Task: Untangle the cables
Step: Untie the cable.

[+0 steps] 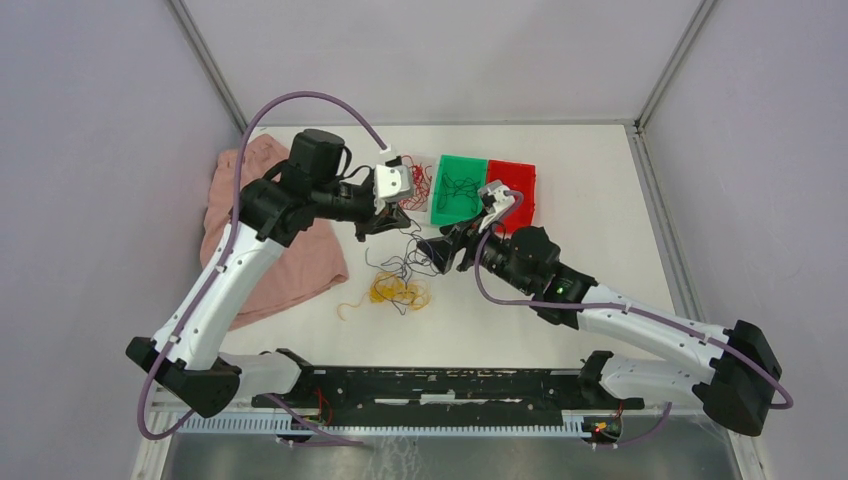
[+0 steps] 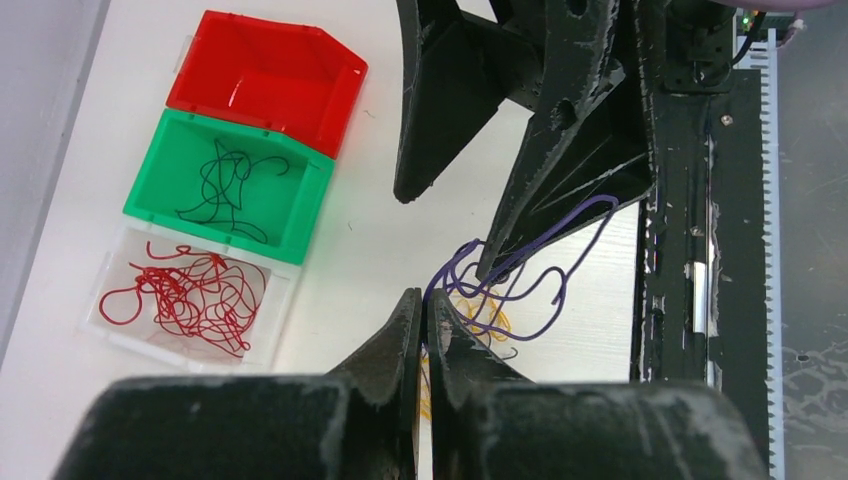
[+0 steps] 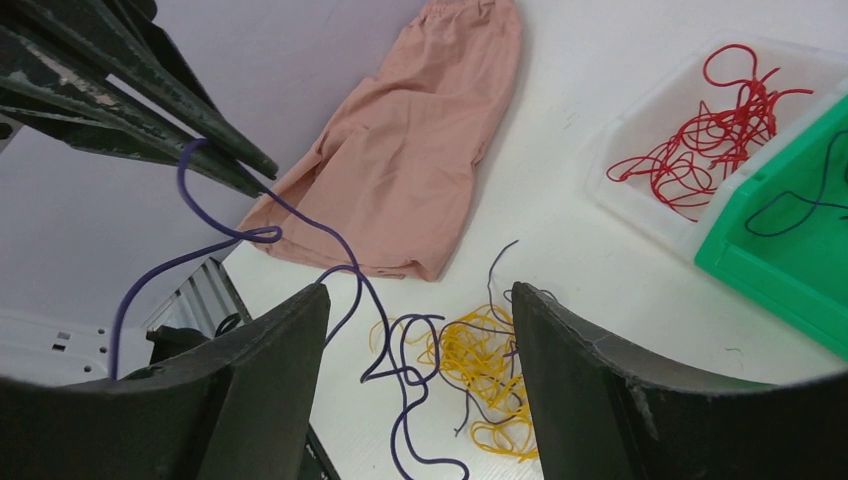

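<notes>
Overhead: my left gripper [image 1: 393, 223], beside the green bin [image 1: 445, 215], pinches a purple cable [image 1: 400, 263]; my right gripper [image 1: 445, 247] stands spread. Left wrist: I see a dark cable [image 2: 222, 185] in the green bin and red cables [image 2: 190, 295] in the adjoining clear bin [image 2: 283, 300]. Right wrist: yellow cables [image 3: 480, 365] lie loose near the green bin.

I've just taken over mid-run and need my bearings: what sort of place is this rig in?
Most likely a lab test cell: plain grey wall panels on metal framing close in a white table, two arms are bolted at its near edge, and coloured sorting bins hold cables.
</notes>
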`<action>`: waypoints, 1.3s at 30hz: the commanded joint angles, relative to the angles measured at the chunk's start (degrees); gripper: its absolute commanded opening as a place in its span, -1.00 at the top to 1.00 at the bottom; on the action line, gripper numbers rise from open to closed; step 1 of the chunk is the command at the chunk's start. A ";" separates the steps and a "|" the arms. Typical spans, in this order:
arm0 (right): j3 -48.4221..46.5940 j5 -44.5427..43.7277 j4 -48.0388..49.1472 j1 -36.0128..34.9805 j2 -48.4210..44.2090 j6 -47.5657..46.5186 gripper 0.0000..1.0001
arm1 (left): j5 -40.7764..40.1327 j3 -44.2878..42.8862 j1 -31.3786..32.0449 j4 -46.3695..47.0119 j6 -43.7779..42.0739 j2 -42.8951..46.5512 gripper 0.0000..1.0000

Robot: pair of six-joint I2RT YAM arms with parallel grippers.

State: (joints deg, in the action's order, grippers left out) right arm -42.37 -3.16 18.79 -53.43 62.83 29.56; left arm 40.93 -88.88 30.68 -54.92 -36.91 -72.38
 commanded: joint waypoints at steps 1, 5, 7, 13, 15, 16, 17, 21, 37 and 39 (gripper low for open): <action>-2.35 2.74 2.37 0.26 -0.50 1.02 -0.47 | -1.23 0.87 0.58 3.69 -0.64 1.18 0.85; -3.78 5.43 4.52 0.19 1.92 2.41 -0.46 | 0.11 0.56 1.10 3.81 0.24 0.51 0.85; -4.90 6.82 5.51 0.20 3.85 3.40 -0.46 | 1.17 0.32 1.22 3.80 0.52 0.38 0.86; -6.87 8.05 8.52 0.26 9.92 5.47 -0.44 | 5.44 -1.60 1.41 3.92 2.36 0.46 0.87; -6.89 7.45 9.00 0.26 11.30 5.85 -0.42 | 6.80 -2.35 1.41 3.94 2.75 0.61 0.89; -6.88 6.88 8.80 0.30 11.75 5.86 -0.41 | 7.81 -2.82 1.40 3.96 3.06 0.66 0.89; -6.64 6.19 8.38 0.29 11.98 5.67 -0.40 | 8.60 -3.45 1.40 4.00 3.39 0.66 0.90; -4.52 2.64 7.05 0.34 12.64 4.63 -0.38 | 11.28 -6.69 1.40 4.07 4.68 0.66 0.91; 9.49 -1.72 12.05 5.90 13.64 10.28 -0.36 | 10.44 -20.04 1.40 12.21 12.15 0.67 0.94; 10.15 -2.02 11.85 6.48 13.28 10.64 -0.36 | 9.98 -20.02 1.42 13.20 12.81 0.51 0.94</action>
State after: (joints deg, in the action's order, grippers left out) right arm -32.97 -3.22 26.24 -48.12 77.10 38.24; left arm 51.88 -106.61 31.92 -46.92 -27.88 -72.36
